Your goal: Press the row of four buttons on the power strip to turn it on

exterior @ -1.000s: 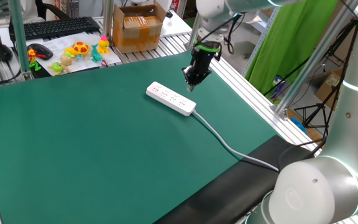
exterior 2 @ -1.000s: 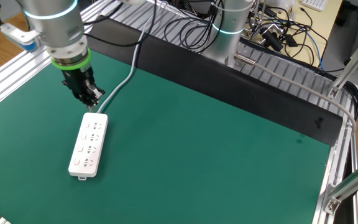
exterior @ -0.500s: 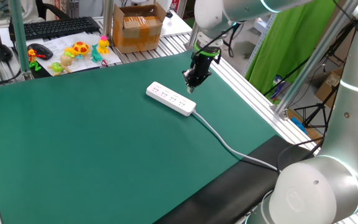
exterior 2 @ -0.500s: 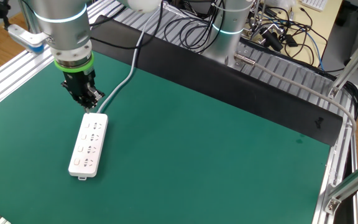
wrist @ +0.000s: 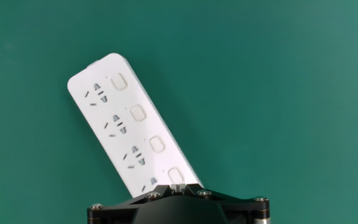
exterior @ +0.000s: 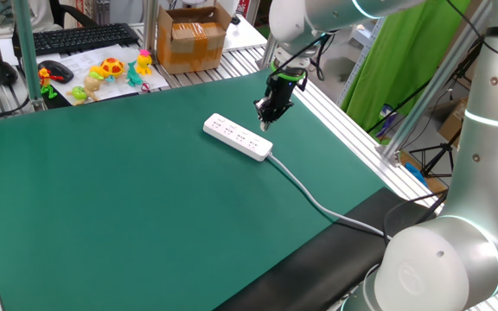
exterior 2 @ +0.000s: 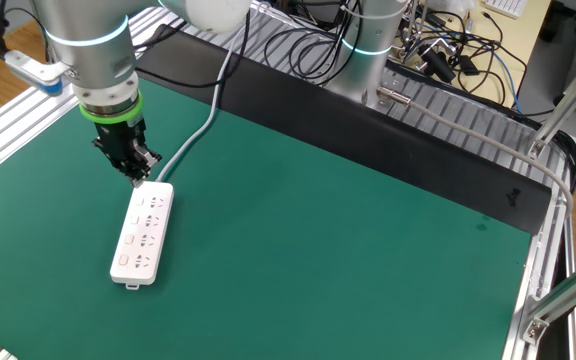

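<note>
The white power strip (exterior: 238, 137) lies flat on the green mat, and its grey cable (exterior: 318, 203) runs off toward the table's edge. In the other fixed view the power strip (exterior 2: 143, 232) points away from the cable (exterior 2: 193, 140). The hand view shows the power strip (wrist: 132, 134) from above, with its four buttons (wrist: 137, 113) in a row along its right side. My gripper (exterior: 264, 125) hangs just above the strip's cable end. The gripper (wrist: 176, 185) is shut and holds nothing, its tips over the nearest button (wrist: 175, 175). They do not touch it.
A cardboard box (exterior: 193, 39), small toys (exterior: 111, 71), a mouse (exterior: 56, 71) and a keyboard (exterior: 76, 37) stand beyond the mat's far edge. Aluminium rails (exterior: 344, 130) border the mat. Loose cables (exterior 2: 448, 45) lie behind the black strip in the other fixed view.
The gripper has edged a little lower and closer to the strip's cable end. The strip has not moved and the fingers stay shut.
</note>
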Controlling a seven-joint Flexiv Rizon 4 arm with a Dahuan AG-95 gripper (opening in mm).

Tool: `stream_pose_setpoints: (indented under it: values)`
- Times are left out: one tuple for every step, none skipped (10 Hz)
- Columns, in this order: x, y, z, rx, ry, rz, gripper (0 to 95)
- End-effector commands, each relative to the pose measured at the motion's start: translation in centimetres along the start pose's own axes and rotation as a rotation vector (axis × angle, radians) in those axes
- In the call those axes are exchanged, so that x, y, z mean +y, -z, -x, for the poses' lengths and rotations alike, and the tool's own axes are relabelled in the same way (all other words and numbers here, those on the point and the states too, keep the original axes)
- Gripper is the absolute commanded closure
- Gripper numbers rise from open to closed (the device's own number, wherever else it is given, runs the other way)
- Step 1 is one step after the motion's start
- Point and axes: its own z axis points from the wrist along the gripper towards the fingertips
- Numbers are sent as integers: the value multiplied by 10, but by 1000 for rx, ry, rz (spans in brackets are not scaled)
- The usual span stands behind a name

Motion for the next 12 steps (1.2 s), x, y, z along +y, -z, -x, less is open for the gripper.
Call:
stream_pose_setpoints:
  values:
    - [0,0,0,-1,2,2,950]
    - [1,-2,0,-2,3,0,950]
    - [1,-4,1,-2,4,0,950]
    - [1,-6,1,-4,6,-1,950]
    - [1,-7,2,-5,10,-1,950]
    - [2,-8,2,-6,9,-1,950]
    - [2,-9,3,-6,9,0,950]
    - [2,-10,3,-8,9,0,950]
    - [2,-11,3,-10,9,2,950]
    - [2,-13,4,-13,9,4,950]
    - [3,-17,6,-17,10,4,950]
    - [3,-20,7,-19,9,3,950]
